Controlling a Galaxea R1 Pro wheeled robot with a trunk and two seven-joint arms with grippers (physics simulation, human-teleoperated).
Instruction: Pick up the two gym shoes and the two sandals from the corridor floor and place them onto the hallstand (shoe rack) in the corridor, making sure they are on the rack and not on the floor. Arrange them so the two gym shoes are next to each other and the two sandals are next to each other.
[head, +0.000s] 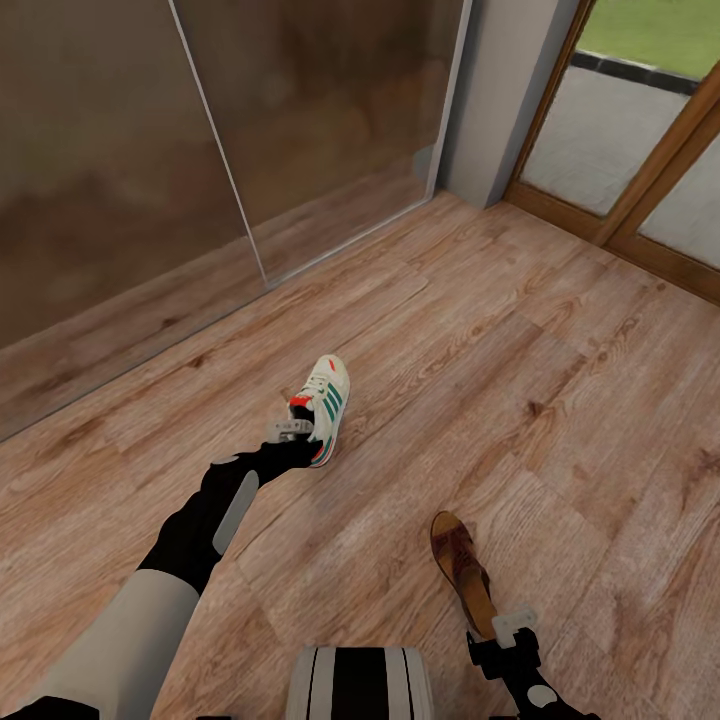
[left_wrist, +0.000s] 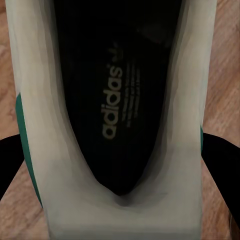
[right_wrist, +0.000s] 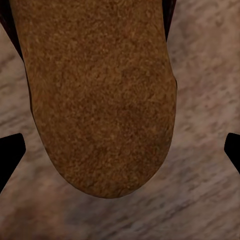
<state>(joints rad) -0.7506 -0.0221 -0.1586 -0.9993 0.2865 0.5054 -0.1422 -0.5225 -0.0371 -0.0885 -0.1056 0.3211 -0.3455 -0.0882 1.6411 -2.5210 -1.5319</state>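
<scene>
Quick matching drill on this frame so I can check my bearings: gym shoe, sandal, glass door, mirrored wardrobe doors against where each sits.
Things:
1. gym shoe
2. sandal
3. glass door
4. mirrored wardrobe doors

Places:
A. along the far left side
B. at the left pincer
C. far right corner, wood-framed
D. on the floor by the right pincer

Pairs: 1-B, 2-D, 3-C, 4-A

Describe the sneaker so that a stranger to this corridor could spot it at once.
Start at the glossy dark wardrobe doors and come out across the wood floor. The sneaker lies there at the left end effector. Unlike the flat brown sandal nearer the robot, it is cream-white with green stripes and a red-orange heel tab.
</scene>
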